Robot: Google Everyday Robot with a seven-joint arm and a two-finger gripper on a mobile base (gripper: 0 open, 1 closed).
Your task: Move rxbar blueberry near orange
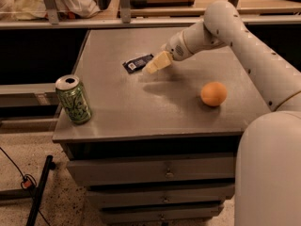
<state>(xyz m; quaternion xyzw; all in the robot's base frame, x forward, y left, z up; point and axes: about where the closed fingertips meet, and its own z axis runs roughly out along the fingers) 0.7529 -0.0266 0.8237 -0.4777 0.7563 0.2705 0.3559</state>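
End effector (154, 65) hovers over the table's (141, 112) far middle (open or closed, can't tell); rxbar blueberry (138, 62) lies flat just left of it, the orange (213, 93) sits well right.

Gripper (155, 65) just beside the rxbar blueberry (138, 63) on the table (141, 121); orange (213, 93) well apart; green can (74, 99) standing upright at front corner.
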